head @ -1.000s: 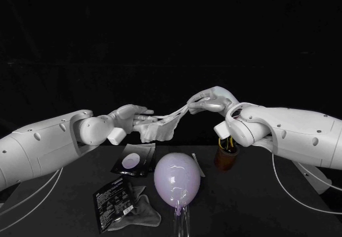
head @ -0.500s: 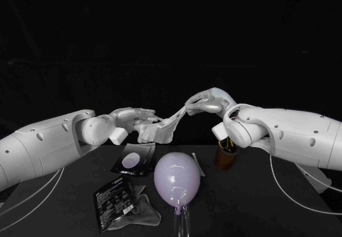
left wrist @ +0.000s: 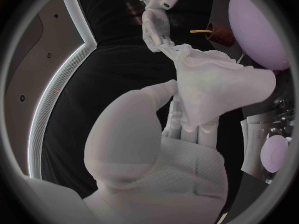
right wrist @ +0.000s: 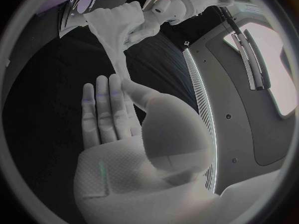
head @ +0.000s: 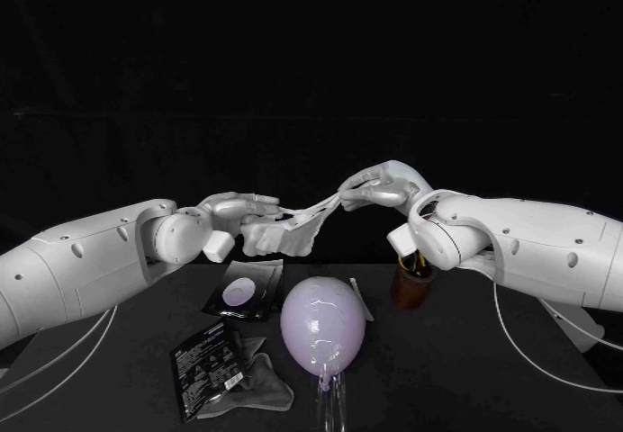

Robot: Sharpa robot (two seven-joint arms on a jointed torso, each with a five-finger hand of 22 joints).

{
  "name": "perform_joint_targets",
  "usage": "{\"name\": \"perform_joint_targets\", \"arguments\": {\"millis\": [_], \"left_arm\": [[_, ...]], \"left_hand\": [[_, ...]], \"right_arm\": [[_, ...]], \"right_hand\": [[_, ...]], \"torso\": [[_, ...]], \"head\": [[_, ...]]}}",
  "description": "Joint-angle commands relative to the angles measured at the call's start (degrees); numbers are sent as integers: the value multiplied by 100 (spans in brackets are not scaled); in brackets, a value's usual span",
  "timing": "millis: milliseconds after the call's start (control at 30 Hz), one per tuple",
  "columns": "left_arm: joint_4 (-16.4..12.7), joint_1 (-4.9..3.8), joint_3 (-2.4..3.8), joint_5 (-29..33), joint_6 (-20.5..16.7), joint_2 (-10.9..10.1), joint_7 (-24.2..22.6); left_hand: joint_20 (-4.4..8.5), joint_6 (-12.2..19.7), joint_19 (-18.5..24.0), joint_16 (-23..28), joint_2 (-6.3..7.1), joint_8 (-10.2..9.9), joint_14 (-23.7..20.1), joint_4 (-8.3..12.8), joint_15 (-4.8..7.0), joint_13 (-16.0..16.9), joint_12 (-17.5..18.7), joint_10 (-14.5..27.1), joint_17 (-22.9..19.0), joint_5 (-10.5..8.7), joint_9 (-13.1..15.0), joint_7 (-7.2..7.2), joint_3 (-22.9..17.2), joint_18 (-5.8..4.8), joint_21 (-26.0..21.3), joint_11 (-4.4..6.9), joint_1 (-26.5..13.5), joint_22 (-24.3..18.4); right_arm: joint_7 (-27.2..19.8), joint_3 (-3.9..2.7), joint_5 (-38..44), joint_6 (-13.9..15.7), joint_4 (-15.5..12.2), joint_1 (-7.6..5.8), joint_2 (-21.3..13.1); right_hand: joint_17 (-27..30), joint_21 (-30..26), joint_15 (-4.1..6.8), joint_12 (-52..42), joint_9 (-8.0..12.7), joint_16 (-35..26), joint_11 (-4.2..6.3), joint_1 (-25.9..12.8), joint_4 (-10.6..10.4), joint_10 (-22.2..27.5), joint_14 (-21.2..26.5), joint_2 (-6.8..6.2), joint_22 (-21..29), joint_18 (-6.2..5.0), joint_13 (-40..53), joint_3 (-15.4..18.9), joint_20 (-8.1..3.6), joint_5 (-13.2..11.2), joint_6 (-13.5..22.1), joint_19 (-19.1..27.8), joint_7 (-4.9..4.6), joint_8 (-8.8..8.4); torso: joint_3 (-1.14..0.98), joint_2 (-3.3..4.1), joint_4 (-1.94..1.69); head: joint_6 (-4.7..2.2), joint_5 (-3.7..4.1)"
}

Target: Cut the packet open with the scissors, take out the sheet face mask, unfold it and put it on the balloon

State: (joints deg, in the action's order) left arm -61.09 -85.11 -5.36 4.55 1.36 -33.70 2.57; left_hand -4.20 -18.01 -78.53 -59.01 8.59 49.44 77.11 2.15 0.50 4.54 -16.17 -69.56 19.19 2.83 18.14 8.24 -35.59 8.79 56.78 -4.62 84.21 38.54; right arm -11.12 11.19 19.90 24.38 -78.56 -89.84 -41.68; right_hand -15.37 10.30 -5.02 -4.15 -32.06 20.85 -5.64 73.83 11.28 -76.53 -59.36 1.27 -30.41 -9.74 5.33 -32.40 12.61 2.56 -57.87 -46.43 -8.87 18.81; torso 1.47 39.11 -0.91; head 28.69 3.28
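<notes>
Both hands hold the white sheet mask [head: 296, 227] in the air above the far part of the table. My left hand [head: 240, 216] grips its lower, bunched end, and my right hand [head: 376, 189] pinches its upper corner, so the mask is stretched between them. The left wrist view shows the mask [left wrist: 212, 87] draped over my left hand [left wrist: 168, 134], with the right hand [left wrist: 156, 27] gripping its far corner. In the right wrist view my right hand [right wrist: 118, 109] pinches a narrow strip of the mask [right wrist: 115, 30]. The pale lilac balloon [head: 320, 326] lies on the table below them.
A cut black packet [head: 244, 290] lies left of the balloon, a second black packet [head: 204, 358] nearer the front, with a crumpled grey piece [head: 266, 389] beside it. A brown holder [head: 414, 281] stands right of the balloon under my right forearm.
My left hand's fingers have shifted on the mask, and the mask's lower end hangs a little more bunched. My right hand has stayed almost in place.
</notes>
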Motion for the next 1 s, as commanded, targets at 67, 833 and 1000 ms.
{"name": "perform_joint_targets", "arguments": {"millis": [67,833,1000], "left_arm": [[-5,-6,7,-126,-496,9,-419],[-76,-31,46,-47,-371,42,-695],[-81,-44,60,-50,-304,66,-575]], "left_hand": [[45,-171,41,-38,-62,-114,-7,49,25,36,48,-119,12,0,-111,148,-2,-92,99,13,54,99],[60,-407,70,-68,-75,-304,-12,118,43,44,172,-208,23,0,-298,130,-33,-106,302,36,58,329],[65,-410,6,-73,-101,-359,-13,129,48,45,211,-198,28,-1,-341,138,-57,-139,458,42,67,552]], "right_arm": [[41,0,19,-88,-17,14,-37],[169,37,-196,140,893,517,627],[83,38,-339,128,1079,594,778]], "right_hand": [[-6,25,6,30,-5,-23,39,62,-6,0,-37,25,-6,-57,6,-23,-7,19,-41,42,18,24],[-16,41,0,34,-8,-40,33,33,-33,5,-45,29,-40,-56,7,-11,-3,18,-33,53,13,19],[-18,41,-2,37,-9,-46,31,24,-44,11,-44,34,-46,-55,6,-10,-1,19,-26,59,12,17]], "torso": [[3,2,-2],[-3,5,-3],[2,5,-3]], "head": [[11,-9],[48,-22],[58,-39]]}}
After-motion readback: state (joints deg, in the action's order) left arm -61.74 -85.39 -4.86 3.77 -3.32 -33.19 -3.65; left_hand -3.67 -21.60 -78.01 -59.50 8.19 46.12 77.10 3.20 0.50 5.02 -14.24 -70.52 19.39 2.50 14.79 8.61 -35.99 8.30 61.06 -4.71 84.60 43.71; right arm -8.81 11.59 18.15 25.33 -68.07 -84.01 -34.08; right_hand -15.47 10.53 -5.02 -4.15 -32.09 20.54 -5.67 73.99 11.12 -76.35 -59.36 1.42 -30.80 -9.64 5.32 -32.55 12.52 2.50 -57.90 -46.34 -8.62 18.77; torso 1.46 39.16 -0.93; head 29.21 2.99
